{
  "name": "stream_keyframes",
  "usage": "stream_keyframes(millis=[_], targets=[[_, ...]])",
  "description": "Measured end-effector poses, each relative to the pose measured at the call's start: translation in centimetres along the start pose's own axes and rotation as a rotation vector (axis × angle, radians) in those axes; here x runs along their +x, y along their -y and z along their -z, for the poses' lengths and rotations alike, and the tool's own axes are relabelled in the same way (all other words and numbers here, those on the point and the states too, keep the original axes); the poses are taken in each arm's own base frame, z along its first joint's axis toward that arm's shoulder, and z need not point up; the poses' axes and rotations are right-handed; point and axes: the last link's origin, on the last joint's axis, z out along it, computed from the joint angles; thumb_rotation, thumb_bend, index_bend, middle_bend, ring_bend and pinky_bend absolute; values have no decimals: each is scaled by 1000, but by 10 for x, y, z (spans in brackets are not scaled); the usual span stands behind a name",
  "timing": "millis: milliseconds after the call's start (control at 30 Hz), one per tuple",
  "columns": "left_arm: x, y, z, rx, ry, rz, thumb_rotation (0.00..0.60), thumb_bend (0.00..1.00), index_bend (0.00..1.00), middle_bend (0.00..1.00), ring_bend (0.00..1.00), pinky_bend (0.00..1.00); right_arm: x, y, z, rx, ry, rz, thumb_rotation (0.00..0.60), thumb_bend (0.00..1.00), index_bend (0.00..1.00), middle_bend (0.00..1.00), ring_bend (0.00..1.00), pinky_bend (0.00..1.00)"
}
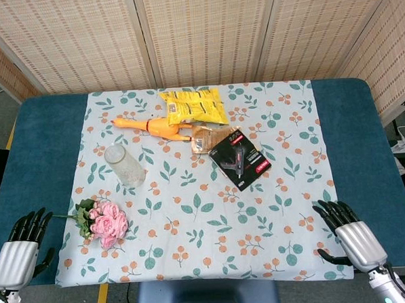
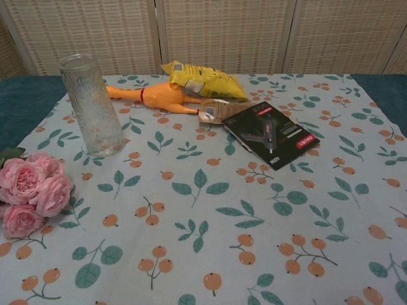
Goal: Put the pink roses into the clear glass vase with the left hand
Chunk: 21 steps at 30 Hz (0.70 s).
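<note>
Nearby, rubber chicken (image 1: 155, 127), snack bag (image 1: 194, 106) behind vase (image 1: 124, 166); both robot hands empty, fingers apart.

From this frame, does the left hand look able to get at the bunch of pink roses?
Probably yes. The left hand rests open at the table's near-left corner, and the bunch of pink roses lies just beside it on the floral tablecloth, with nothing between them.

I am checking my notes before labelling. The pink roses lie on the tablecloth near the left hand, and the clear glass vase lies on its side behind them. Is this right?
Not quite. The clear glass vase stands upright, not on its side, as the chest view shows. The rest holds: the pink roses lie on the tablecloth near the left hand.
</note>
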Motion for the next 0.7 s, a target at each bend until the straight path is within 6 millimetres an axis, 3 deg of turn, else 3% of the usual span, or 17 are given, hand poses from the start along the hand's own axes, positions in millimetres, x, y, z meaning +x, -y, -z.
stream_keyframes(millis=[200,367,700], targets=[[0,-6,2,-27,11,84,600,364,0,0,0,131,-1,2,-1,7,2,1,484,186,0,0,0,0],[-14,-19,-5,-65,64,148,600,359,0,0,0,110,0,2,-1,12,-7,-7,483,186,0,0,0,0],[-52,-45,-51,-111,231,54,600,359,0,0,0,81,9,12,15,68,-106,-8,482,186,0,0,0,0]])
